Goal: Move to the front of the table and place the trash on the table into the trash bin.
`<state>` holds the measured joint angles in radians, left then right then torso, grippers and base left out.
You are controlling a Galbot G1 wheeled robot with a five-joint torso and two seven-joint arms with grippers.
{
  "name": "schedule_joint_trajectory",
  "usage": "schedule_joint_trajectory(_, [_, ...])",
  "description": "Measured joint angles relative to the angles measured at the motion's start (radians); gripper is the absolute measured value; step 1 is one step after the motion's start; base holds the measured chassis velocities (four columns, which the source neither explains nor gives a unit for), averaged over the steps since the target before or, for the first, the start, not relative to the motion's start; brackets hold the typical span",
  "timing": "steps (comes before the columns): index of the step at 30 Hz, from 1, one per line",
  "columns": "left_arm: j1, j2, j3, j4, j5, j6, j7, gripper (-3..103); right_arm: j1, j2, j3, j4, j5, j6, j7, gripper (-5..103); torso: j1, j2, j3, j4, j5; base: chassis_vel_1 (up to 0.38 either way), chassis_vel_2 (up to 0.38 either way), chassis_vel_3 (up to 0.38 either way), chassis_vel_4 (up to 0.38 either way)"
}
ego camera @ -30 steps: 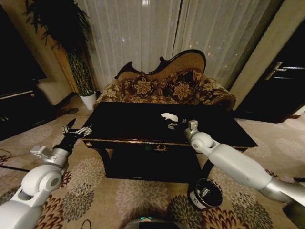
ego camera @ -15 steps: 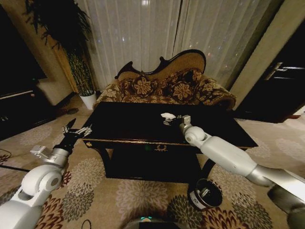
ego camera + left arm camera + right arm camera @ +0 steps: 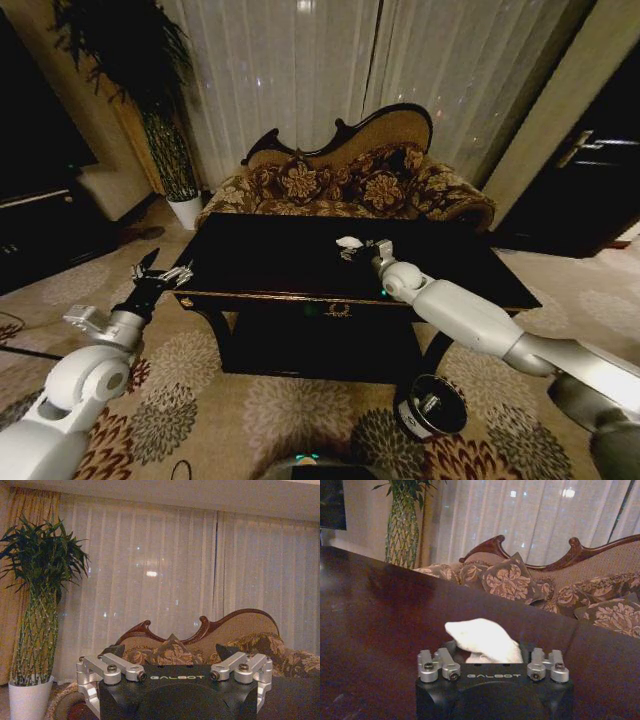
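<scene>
Silver-linked and parked, the left pincer (image 3: pixel 160 272) hangs off the surface's (image 3: pixel 270 262) near-left corner, at about 9 o'clock from the work, its fingers spread apart and holding nothing. Moving right across the glossy dark top, the white paper wad (image 3: pixel 349 242) lies past mid-surface toward the sofa (image 3: pixel 345 180), and the right pincer (image 3: pixel 362 250) sits right at it, so the right arm is plainly the nearer one. In the right wrist view the paper wad (image 3: pixel 482 640) rises directly ahead of the right pincer (image 3: pixel 492 657), at 12 o'clock, centred between the two finger mounts, with its long axis running crosswise, pointed end toward 10 o'clock. Whether the fingers have closed on it or merely straddle it I cannot tell, since the wad hides the tips. Farther right and low, at roughly 5 o'clock from the wad, the black trash bin (image 3: pixel 432 404) stands on the carpet beside the table leg, under the right forearm.
</scene>
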<state>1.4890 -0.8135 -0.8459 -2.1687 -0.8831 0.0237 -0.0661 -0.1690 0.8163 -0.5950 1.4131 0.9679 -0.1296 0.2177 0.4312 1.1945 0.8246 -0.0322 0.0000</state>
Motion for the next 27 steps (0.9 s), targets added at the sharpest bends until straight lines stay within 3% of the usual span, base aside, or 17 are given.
schedule_joint_trajectory(6, [0.0, 0.0, 0.0, 0.0, 0.0, 0.0, 0.0, 100, -0.007, -0.003, 0.01, 0.003, -0.003, 0.002, -0.001, 51, 0.0, 0.0, 0.0, -0.0001, 0.0001, 0.0, 0.0, 0.0, 0.0])
schedule_joint_trajectory(9, [0.0, 0.0, 0.0, 0.0, 0.0, 0.0, 0.0, 100, -0.01, -0.004, 0.017, 0.006, -0.005, 0.003, -0.001, 35, 0.0, 0.0, 0.0, -0.0001, 0.0, 0.0, 0.0, 0.0, 0.0])
schedule_joint_trajectory(12, [0.0, 0.0, 0.0, 0.0, 0.0, 0.0, 0.0, 100, -0.012, -0.005, 0.023, 0.011, -0.007, 0.003, -0.001, 29, 0.0, 0.0, 0.0, -0.0001, 0.0, 0.0, 0.0, 0.0, 0.0])
schedule_joint_trajectory(18, [0.0, 0.0, 0.0, 0.0, 0.0, 0.0, 0.0, 100, -0.011, -0.004, 0.03, 0.009, -0.016, 0.006, -0.002, 3, 0.0, 0.0, 0.0, -0.0001, 0.0, 0.0, 0.0, 0.0, 0.0])
schedule_joint_trajectory(27, [0.0, 0.0, 0.0, 0.0, 0.0, 0.0, 0.0, 100, -0.034, -0.028, 0.063, 0.05, -0.015, 0.005, 0.012, 1, 0.0, 0.0, 0.0, 0.0001, 0.0, 0.0, 0.0, 0.0, 0.0])
